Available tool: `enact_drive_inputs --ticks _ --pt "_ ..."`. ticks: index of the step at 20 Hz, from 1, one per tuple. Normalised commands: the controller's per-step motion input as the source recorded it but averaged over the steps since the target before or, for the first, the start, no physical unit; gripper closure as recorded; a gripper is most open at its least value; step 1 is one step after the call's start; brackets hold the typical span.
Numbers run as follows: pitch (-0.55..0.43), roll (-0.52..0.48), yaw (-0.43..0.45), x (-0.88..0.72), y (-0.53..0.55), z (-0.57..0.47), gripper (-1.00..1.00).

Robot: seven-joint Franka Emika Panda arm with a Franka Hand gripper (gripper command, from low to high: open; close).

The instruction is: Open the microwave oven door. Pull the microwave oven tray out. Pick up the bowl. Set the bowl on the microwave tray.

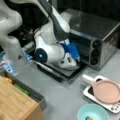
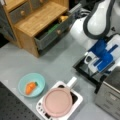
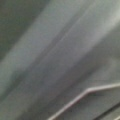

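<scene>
The microwave oven (image 1: pixel 96 35) stands on the gray table (image 1: pixel 62 97) at a front view's upper right, its three black knobs (image 1: pixel 95 52) in a column on the near end. Its door (image 1: pixel 66 72) hangs open, lying flat and low in front of the opening; in a front view it shows as a dark panel (image 2: pixel 86 71) beside the steel box (image 2: pixel 110 97). Whether the tray is out cannot be told. The gripper (image 1: pixel 73 58), blue and white, sits low over the open door at the oven's mouth (image 2: pixel 100 58); I cannot tell whether the fingers are apart or together. The wrist view gives only blurred gray surfaces and a thin metal rod (image 3: pixel 82 96).

The teal bowl (image 1: pixel 93 112) rests on the table well apart from the gripper, with a carrot (image 2: pixel 30 87) in it. Just beside it a pink pan (image 2: pixel 58 102) lies on a white cooktop (image 2: pixel 76 98). A wooden drawer chest (image 2: pixel 37 20) stands at a front view's top left, one drawer (image 2: pixel 50 35) pulled open. No writing can be read.
</scene>
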Motion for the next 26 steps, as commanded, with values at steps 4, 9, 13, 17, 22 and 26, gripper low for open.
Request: enact_drive_inputs --ticks 4,9,13,17,22,26 --pt "0.010 0.278 0.023 -0.09 -0.06 -0.22 -1.00" --pt "-0.011 0.262 0.034 -0.08 -0.12 -0.25 1.00" --pt "-0.021 0.234 0.014 -0.05 -0.15 -0.27 1.00" --pt "-0.025 0.244 -0.025 -0.06 -0.11 -0.26 1.00" --pt "-0.031 0.236 -0.053 -0.04 -0.06 -0.27 1.00" --pt "-0.030 0.225 -0.078 -0.02 -0.04 -0.28 1.00"
